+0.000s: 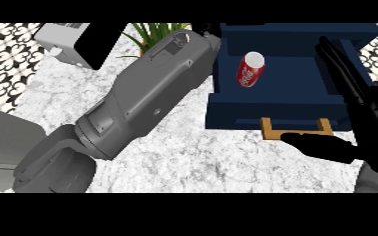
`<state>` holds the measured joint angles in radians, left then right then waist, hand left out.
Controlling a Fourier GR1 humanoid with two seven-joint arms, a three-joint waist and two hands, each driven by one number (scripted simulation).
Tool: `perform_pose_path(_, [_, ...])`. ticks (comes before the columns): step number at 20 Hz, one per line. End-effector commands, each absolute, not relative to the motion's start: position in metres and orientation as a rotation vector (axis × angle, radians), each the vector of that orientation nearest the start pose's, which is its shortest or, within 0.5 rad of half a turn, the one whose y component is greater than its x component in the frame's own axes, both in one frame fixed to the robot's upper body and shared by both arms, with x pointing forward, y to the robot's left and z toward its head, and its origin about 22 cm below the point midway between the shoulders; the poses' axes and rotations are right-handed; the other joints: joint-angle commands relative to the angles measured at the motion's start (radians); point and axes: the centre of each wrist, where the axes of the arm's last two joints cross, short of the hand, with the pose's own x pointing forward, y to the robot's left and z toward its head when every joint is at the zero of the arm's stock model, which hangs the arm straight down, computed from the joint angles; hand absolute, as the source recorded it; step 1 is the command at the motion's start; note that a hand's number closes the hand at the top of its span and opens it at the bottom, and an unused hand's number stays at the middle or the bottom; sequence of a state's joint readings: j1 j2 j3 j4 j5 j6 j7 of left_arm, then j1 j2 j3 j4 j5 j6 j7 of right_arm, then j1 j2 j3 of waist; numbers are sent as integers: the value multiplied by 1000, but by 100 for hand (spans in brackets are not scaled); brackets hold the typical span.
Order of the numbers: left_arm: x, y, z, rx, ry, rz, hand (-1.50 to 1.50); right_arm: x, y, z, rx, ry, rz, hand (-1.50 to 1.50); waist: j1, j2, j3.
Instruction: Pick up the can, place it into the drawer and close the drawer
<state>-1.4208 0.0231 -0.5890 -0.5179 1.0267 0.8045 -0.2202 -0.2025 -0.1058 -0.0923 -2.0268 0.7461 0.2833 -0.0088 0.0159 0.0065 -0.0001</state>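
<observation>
- Navy-blue drawer [280, 117] stands pulled open on the marble tabletop [184, 155], its wooden handle [295, 128] on the front that faces the robot.
- The red can [251, 70] rests inside the drawer, near its left wall, with its pale top toward the far end. Whether it stands upright or lies down cannot be told from this angle. Neither robot hand touches it.
- The right robot hand [351, 87] reaches along the drawer's right side with its fingers long and straight, holding nothing. Its thumb sits just beside the handle, on the near side of the drawer front.
- The grey left forearm [148, 95] slants across the tabletop toward the drawer's far-left corner. The left robot hand [208, 29] shows there only as a dark sliver, and how far open it is cannot be told.
- With the can already in the drawer, picking and placing look done, so the step in hand appears to be the closing.
- The next move likely calls for a flat push on the drawer front or handle, straight away from the robot. The right robot hand would need to be clear of the right wall first, so nothing is caught as the drawer slides in.
- Left of the drawer, a green plant [155, 30] and a pale box-shaped appliance [65, 42] stand well apart from the work.
</observation>
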Motion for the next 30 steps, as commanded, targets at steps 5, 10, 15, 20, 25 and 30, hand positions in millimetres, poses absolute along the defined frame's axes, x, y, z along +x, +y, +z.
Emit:
perform_pose_path(5, [419,1,190,12,-1690,152,-150,296,-214,127,-840,-1860,1038,-150,4,-5,0])
perform_pose_path(10, [429,29,200,35,-1718,164,-150,339,-199,113,-964,-1774,1175,-150,20,-2,0])
perform_pose_path(15, [421,49,186,49,-1699,166,-150,368,-193,82,-1026,-1716,1137,-150,32,-5,0])
perform_pose_path(20, [415,45,208,63,-1707,164,-150,389,-202,50,-1075,-1644,1175,-150,31,-3,1])
perform_pose_path(25, [419,93,200,56,-1703,175,-150,404,-197,39,-1160,-1625,1183,-150,33,1,1])
perform_pose_path(30, [410,97,209,48,-1699,177,-150,416,-201,35,-1203,-1646,1106,-150,46,3,1])
